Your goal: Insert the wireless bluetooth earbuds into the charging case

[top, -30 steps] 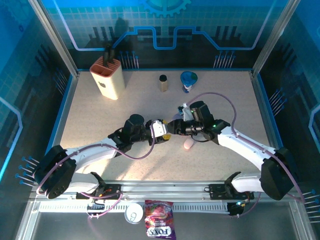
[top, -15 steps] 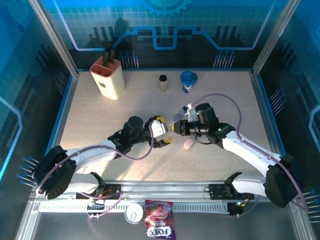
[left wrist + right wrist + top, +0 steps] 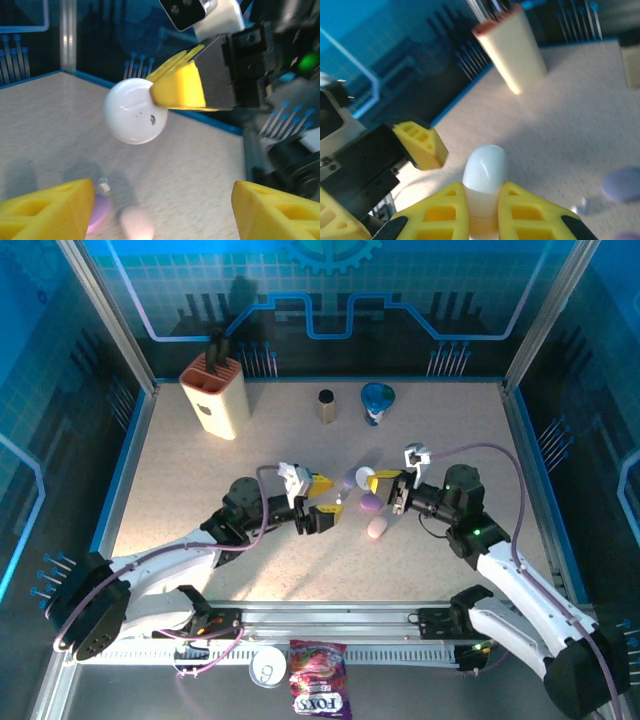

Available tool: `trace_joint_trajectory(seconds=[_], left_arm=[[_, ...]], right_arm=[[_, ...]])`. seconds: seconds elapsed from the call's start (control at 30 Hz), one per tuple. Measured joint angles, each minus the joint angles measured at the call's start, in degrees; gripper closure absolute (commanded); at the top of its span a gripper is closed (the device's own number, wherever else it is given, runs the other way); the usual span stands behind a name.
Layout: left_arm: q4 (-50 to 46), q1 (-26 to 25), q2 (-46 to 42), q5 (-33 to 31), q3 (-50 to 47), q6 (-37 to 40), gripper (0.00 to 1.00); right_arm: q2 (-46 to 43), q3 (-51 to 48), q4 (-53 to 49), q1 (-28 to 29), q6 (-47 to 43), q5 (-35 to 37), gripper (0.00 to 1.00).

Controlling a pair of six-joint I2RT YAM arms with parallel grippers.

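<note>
- Left gripper (image 3: pixel 162 200) gapes wide and empty, high over the table (image 3: pixel 50 130); pink case (image 3: pixel 136 224) and purple case (image 3: pixel 100 212) lie below.
- Tiny speck (image 3: pixel 103 185) by the purple case: perhaps an earbud, too small to be sure.
- Ahead and higher, right gripper (image 3: pixel 484 192) pinches the white case (image 3: pixel 135 111), rounded end facing the left jaws.

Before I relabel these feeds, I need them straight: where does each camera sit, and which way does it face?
Top view: above and behind the arm bases, looking down on the table; both arms, left pincer and right pincer show.
Left wrist: on the left arm, facing the white case in the right pincer; own open fingers at the bottom.
Right wrist: on the right arm, facing the knife block; own fingers clamp the case.
Shared: both wrist views show the white case.
</note>
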Motion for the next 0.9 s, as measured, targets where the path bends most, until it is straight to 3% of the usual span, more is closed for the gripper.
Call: trace_joint_trajectory(seconds=[0.43, 0.67, 0.9], left_arm=[[14.7, 0.0, 1.6, 11.5, 0.0, -11.0, 0.42], [26.5, 0.7, 7.3, 15.3, -1.1, -13.6, 0.57], [34.0, 0.3, 12.4, 18.0, -1.1, -15.5, 0.57]], right_arm=[[5.4, -0.2, 22.6, -0.8, 7.5, -19.5, 0.94], [7.6, 0.2, 25.9, 0.2, 8.1, -22.6, 0.94], [8.3, 1.4, 24.6, 3.6, 6.4, -25.1, 0.94]])
